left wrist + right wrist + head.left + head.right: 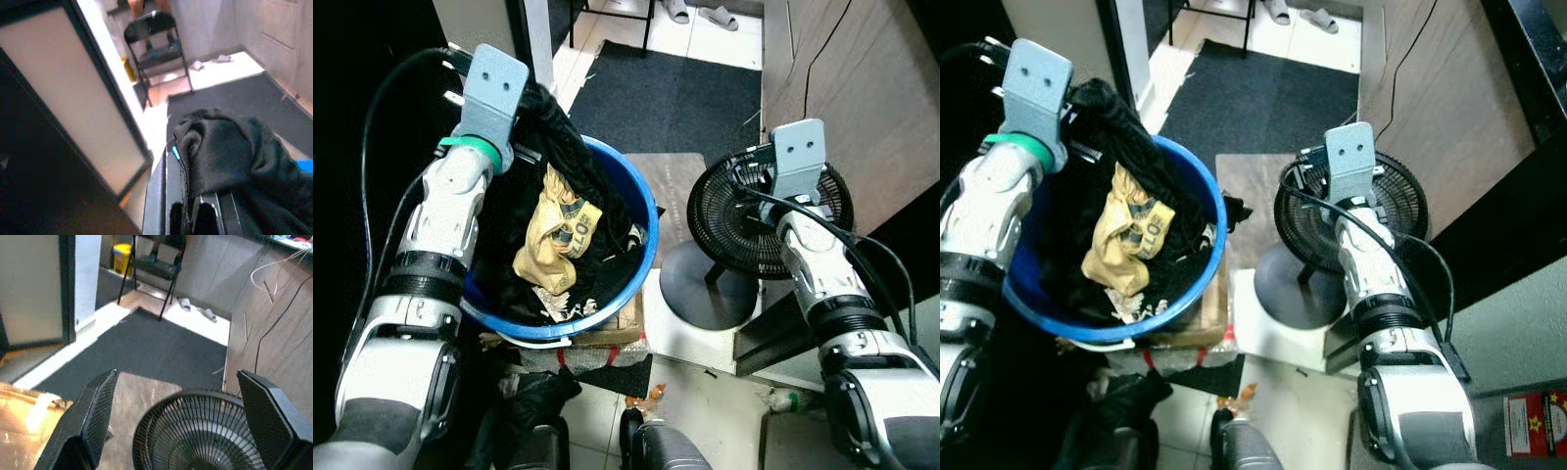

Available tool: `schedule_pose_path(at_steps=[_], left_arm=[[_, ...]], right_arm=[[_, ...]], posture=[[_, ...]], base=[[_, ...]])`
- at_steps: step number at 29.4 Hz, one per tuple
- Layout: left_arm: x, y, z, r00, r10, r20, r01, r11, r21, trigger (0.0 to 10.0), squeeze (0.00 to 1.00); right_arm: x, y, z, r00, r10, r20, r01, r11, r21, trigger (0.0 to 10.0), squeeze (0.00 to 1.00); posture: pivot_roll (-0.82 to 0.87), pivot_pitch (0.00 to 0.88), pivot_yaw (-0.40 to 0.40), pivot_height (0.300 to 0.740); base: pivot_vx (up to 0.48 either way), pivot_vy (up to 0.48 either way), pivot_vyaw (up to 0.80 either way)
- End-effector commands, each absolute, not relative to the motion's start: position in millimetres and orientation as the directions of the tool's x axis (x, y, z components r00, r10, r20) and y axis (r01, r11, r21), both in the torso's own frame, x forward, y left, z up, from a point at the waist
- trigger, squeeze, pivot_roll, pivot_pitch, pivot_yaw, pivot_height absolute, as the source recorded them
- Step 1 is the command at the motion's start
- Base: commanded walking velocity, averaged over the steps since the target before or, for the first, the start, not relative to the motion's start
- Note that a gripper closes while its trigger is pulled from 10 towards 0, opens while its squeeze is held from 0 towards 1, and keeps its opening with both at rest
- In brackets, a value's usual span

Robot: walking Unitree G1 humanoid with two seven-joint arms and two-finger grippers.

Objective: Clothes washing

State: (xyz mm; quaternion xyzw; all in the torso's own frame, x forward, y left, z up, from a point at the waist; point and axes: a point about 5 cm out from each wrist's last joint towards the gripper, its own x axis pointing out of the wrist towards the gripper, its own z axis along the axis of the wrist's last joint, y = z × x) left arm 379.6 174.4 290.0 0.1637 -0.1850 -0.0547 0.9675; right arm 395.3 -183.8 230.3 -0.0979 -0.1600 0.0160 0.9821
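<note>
Two silver arms reach forward over a crowded floor. The left gripper [193, 215] is at the far left rim of the blue bucket [641, 220], and its fingers are closed on a black garment [230, 152], which drapes from the fingers down into the bucket. Inside the bucket lie more dark clothes and a crumpled yellow garment [553, 245] with dark printing, near the middle. The bucket stands on a cardboard box [612, 338].

The right gripper [178, 421] hangs above a black fan [769, 220], with its two fingers wide apart and holding nothing. The fan stands on a round black base [700, 284], just beside the bucket on the right. Beyond them lies a dark mat [671, 98], and a black folding chair [159, 267] stands at the far end of it, with a pair of slippers [195, 308] near it.
</note>
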Motion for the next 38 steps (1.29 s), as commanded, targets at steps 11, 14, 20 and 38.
schedule_pose_path(at_steps=[11, 14, 20, 38], left_arm=[[323.7, 137.1, 349.2, 0.761, -0.221, 0.61, 0.123, 0.972, 0.198, 10.0, 0.0], [308.0, 129.8, 340.5, 0.759, -0.244, 0.604, 0.156, 0.968, 0.195, 10.0, 0.0], [297.7, 139.2, 370.8, 0.691, -0.228, 0.686, 0.114, 0.971, 0.208, 10.0, 0.0], [286.1, 157.9, 424.8, 0.574, -0.197, 0.795, 0.005, 0.972, 0.236, 10.0, 0.0]], right_arm=[[384.2, -166.5, 278.3, 0.854, 0.065, 0.517, 0.004, 0.991, -0.131, 10.0, 0.0], [369.3, -164.0, 292.8, 0.8, 0.072, 0.595, 0.013, 0.99, -0.137, 10.0, 0.0], [355.5, -160.4, 325.4, 0.709, 0.085, 0.7, 0.024, 0.989, -0.143, 10.0, 0.0], [316.8, -169.0, 428.2, 0.43, 0.089, 0.898, 0.098, 0.985, -0.145, 10.0, 0.0]], posture=[[0.07, 0.086, -0.043, 0.74], [0.06, 0.074, -0.042, 0.74], [0.06, 0.056, -0.049, 0.74], [0.04, 0.043, -0.053, 0.74]], base=[[0.0, 0.0, 0.0], [0.0, 0.0, 0.0], [0.0, 0.0, 0.0], [0.0, 0.0, 0.0]])
